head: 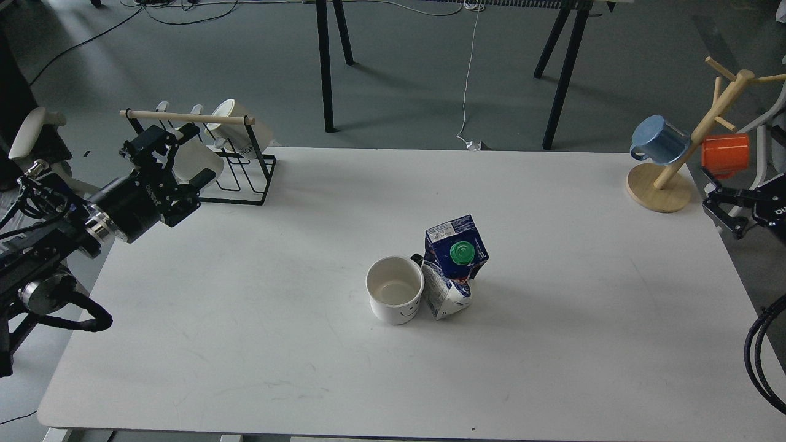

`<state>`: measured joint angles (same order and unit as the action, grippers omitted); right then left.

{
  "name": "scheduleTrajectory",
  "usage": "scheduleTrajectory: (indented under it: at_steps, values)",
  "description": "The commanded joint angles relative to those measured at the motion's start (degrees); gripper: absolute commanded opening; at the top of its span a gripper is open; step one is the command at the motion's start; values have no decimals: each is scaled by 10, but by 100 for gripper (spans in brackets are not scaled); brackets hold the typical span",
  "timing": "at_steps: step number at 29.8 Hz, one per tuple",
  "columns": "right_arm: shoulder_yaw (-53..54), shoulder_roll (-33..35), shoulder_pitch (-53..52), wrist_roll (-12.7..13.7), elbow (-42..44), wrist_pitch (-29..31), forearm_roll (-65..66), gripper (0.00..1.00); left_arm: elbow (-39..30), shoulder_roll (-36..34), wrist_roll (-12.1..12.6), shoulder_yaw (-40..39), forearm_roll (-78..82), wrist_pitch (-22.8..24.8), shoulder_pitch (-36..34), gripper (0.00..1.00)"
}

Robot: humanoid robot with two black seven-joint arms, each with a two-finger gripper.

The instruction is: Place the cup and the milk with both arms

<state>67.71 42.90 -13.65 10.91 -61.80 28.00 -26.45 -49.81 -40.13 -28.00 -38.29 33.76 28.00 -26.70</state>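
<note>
The white cup (395,298) with a smiley face stands upright and empty near the middle of the white table (245,319). The blue-and-white milk carton (455,265) with a green cap stands right next to it on its right, touching it, its lower part dented. My left gripper (174,158) is open and empty at the table's far left, in front of the mug rack, far from both. My right gripper (712,202) is open and empty at the right edge of the view, just off the table's right side.
A black wire mug rack (245,184) with a wooden bar holds cream mugs (236,126) at the back left. A wooden mug tree (660,187) at the back right carries a blue mug (660,141) and an orange mug (726,155).
</note>
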Motion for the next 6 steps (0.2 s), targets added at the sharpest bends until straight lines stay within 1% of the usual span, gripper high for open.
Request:
scheduleTrajectory:
  at_steps: [1,6]
  values:
    - [-5,-6,-2,0,2,0,-4,98,-3,-15,0,-6,-3,0,1,94]
    - [-4,-23,3,0,3,0,-4,98,0,-15,0,-12,-2,0,1,94]
